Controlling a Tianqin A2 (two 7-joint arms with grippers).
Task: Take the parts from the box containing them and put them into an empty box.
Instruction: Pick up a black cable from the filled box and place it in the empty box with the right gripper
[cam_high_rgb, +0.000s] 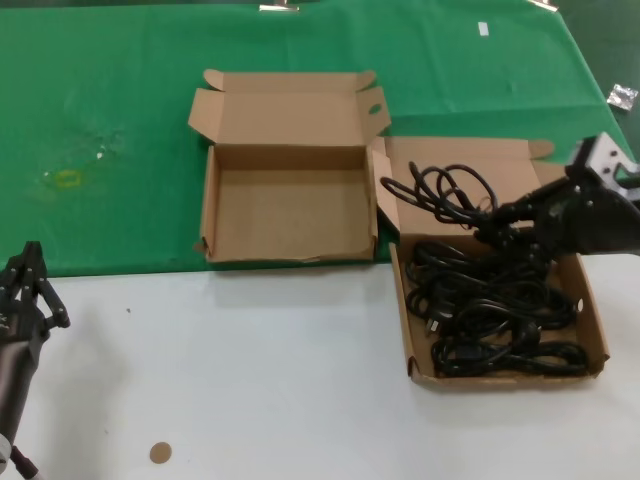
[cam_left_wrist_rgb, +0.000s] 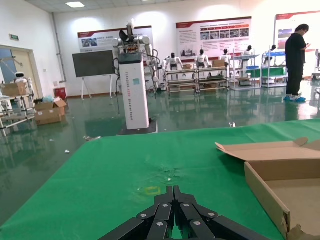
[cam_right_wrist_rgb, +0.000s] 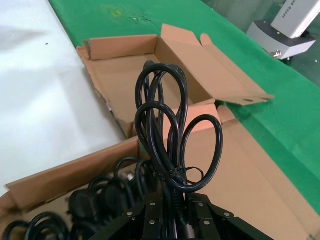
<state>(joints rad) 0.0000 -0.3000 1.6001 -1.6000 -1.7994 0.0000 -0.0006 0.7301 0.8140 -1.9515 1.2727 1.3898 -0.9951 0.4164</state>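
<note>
Black coiled cable (cam_right_wrist_rgb: 172, 135), tie-bound, clamped in right gripper (cam_right_wrist_rgb: 172, 200).

A green cloth (cam_high_rgb: 120, 120) covers the far part of the tabletop (cam_high_rgb: 250, 380), whose near part is white. A small brown disc (cam_high_rgb: 160, 453) lies near the tabletop's near left edge. A crinkled clear wrapper (cam_high_rgb: 622, 97) sits at the far right edge.
</note>
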